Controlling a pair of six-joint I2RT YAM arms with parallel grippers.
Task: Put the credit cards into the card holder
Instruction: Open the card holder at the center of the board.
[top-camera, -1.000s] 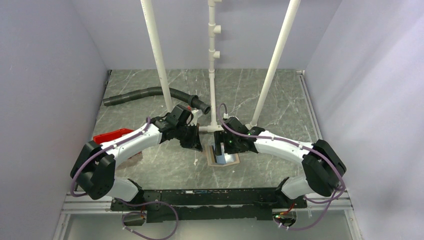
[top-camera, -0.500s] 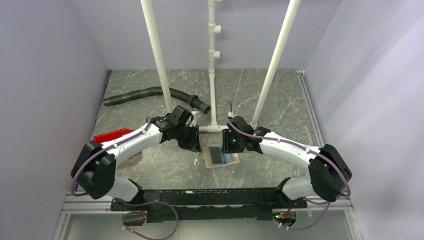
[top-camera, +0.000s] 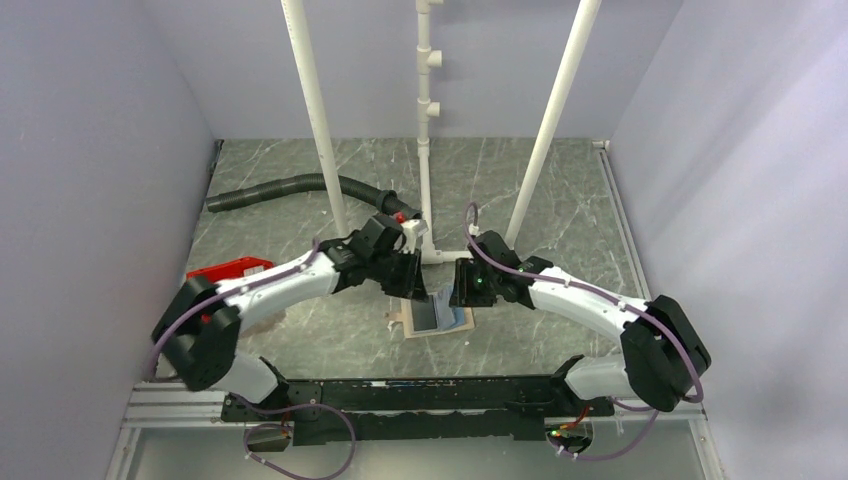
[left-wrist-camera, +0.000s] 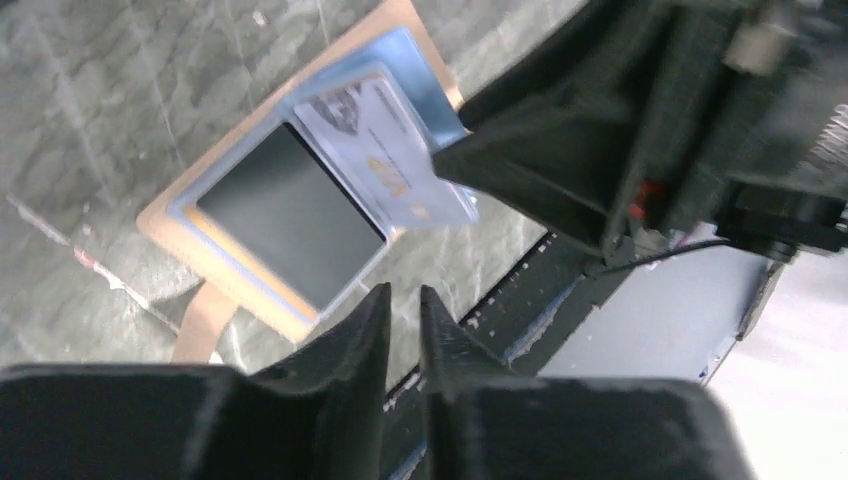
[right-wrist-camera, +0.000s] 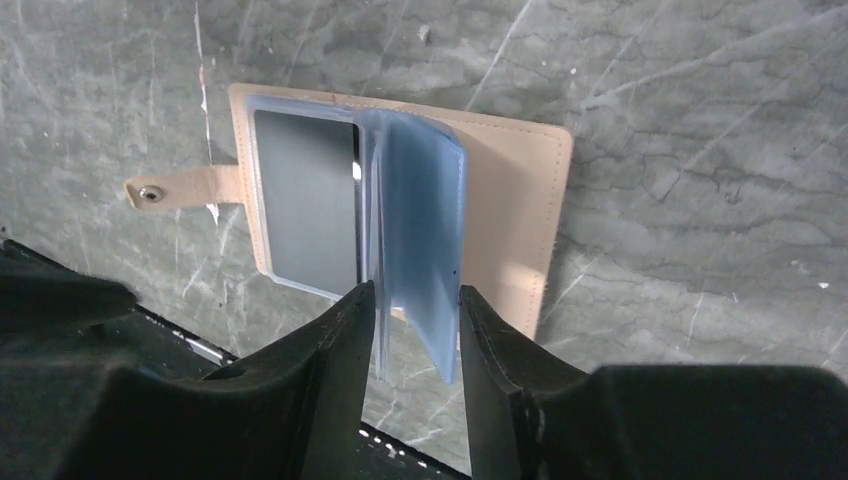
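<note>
**Right fingers on the sleeves, left fingers free on the tab side**

My right fingers (right-wrist-camera: 358, 315) are closed on the card holder (right-wrist-camera: 515, 200). They pinch its upstanding blue sleeves (right-wrist-camera: 420, 230) from either side, and the leaves fill the gap between them. From that pinch the holder spreads away flat and open on the bench (right-wrist-camera: 700, 150), tan cover down. Its fold runs straight out from my fingers, so the sleeves' long edge lines up with my reach. The snap tab (right-wrist-camera: 185, 188) sticks out on the side toward my left arm.

My left fingers (left-wrist-camera: 378, 315) stand a narrow slit apart and carry nothing. They hover just beside the holder on the tab side, which lies ahead and to the left of their tips. Nearest them is a dark panel (left-wrist-camera: 285, 225) on one page; I cannot tell whether it is a card or a pocket. Beyond it, a pale printed credit card (left-wrist-camera: 385, 165) lies with the sleeves, its long axis along the fold. One corner overhangs the cover's edge, against my right finger. I judge it only partly seated.

From above, the holder sits between my two wrists. My right arm has contact, so any push along the fold probably falls to my free left. I see no other cards; the red bin (top-camera: 225, 270) lies well off to the left, its contents hidden.
</note>
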